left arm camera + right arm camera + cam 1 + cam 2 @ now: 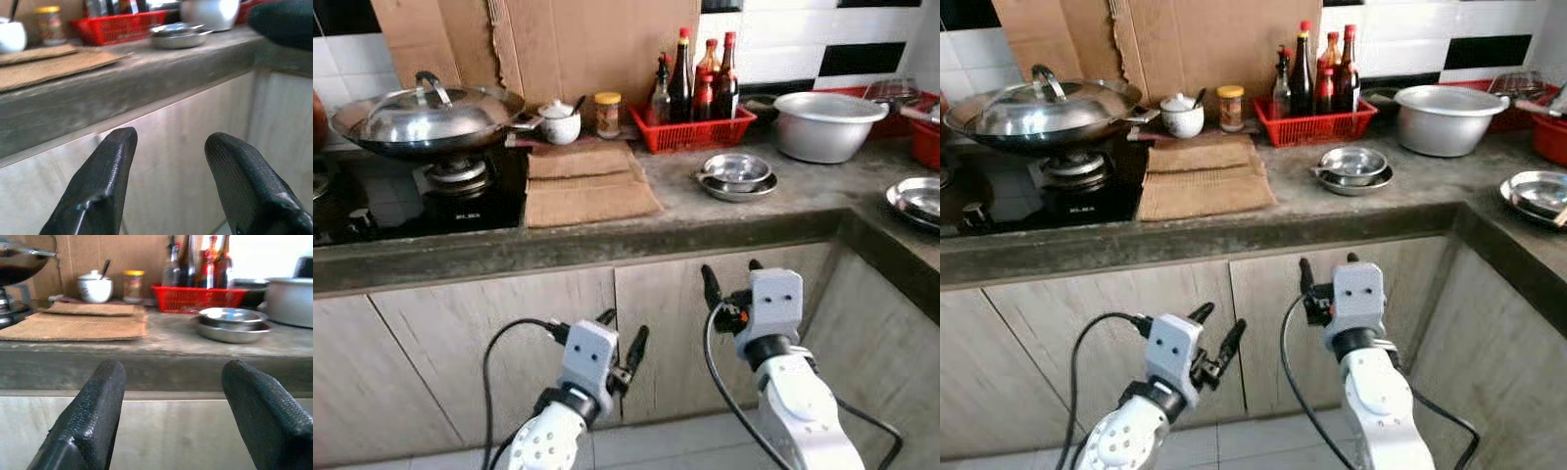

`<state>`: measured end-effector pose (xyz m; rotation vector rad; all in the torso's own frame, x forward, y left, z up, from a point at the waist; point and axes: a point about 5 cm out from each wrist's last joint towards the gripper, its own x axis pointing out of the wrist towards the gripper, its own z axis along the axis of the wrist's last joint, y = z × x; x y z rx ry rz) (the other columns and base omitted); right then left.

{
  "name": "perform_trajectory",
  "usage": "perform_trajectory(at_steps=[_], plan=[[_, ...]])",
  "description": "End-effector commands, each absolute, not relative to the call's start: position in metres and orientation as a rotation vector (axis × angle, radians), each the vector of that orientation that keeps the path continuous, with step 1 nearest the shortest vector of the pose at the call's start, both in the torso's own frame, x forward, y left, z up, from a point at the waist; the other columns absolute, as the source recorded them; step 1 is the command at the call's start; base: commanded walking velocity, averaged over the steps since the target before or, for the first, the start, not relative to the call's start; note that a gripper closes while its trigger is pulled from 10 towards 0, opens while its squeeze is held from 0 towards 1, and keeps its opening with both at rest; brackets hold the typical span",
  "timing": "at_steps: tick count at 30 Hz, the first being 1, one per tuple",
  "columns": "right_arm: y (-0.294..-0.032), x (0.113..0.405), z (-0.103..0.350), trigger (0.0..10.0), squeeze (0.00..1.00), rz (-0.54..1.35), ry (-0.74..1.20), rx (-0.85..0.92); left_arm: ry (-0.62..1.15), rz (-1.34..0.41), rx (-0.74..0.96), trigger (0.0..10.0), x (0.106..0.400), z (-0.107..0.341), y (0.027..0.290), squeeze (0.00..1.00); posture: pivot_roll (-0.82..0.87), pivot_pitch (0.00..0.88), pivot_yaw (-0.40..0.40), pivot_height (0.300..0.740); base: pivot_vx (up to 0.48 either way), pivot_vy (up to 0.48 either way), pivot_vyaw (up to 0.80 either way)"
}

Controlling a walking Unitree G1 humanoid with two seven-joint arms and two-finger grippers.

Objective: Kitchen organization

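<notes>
While both arms hang in the lower part of the frame, in front of the pale wood-grain cabinet doors (509, 343), I read the left gripper (622, 338) with its black fingers spread apart and holding nothing, and the right gripper (729, 279) likewise parted and empty, a little higher, just under the edge of the grey stone countertop (754, 211).

Everything I would sort sits above the fingertips, on that counter, well apart from both grippers. Nearest above the right gripper, at centre right, are the stacked shallow steel bowls (736, 176), a smaller one nested in a wider one. Behind them, at upper centre, the red plastic basket (693, 127) holds several dark sauce bottles with red caps (700, 83). Right of it stands the large round aluminium basin (827, 122); I cannot tell what is inside. At the far right edge lies a stack of shallow steel bowls (915, 201).

At upper left, the lidded steel wok (426, 117) rests on the black gas stove (421, 196). Beside it are a small white lidded pot with a spoon (558, 122), a yellow-capped glass jar (607, 113), and folded brown cardboard sheets (587, 181).
</notes>
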<state>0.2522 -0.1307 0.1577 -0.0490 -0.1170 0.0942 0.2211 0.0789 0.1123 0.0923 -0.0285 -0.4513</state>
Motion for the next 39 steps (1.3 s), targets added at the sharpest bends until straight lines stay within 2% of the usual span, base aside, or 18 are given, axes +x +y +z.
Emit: perform_trajectory(at_steps=[1, 12, 19, 33, 39], plan=[[-0.134, 0.254, 0.160, 10.0, 0.00, 0.083, -0.125, -0.052, -0.044, -0.452, 0.095, 10.0, 0.223, 0.116, 0.078, 0.00, 0.03, 0.000, -0.017, 0.740, 0.319, 0.000, 0.00], [-0.134, 0.253, 0.160, 10.0, 0.00, 0.072, -0.126, -0.032, -0.044, -0.453, 0.095, 10.0, 0.222, 0.116, 0.078, 0.00, 0.03, 0.000, -0.018, 0.740, 0.329, 0.000, 0.00], [-0.133, 0.253, 0.158, 10.0, 0.00, 0.074, -0.117, -0.036, -0.043, -0.454, 0.096, 10.0, 0.223, 0.116, 0.078, 0.00, 0.03, 0.000, -0.016, 0.740, 0.342, 0.000, -0.76], [-0.134, 0.256, 0.161, 10.0, 0.00, 0.076, -0.134, -0.045, -0.041, -0.456, 0.097, 10.0, 0.222, 0.115, 0.078, 0.00, 0.03, 0.000, -0.017, 0.740, 0.341, 0.000, 0.00], [-0.134, 0.263, 0.174, 10.0, 0.00, 0.106, -0.190, -0.055, -0.038, -0.454, 0.091, 10.0, 0.222, 0.114, 0.077, 0.00, 0.03, 0.000, -0.016, 0.740, 0.000, 0.000, 0.00]])
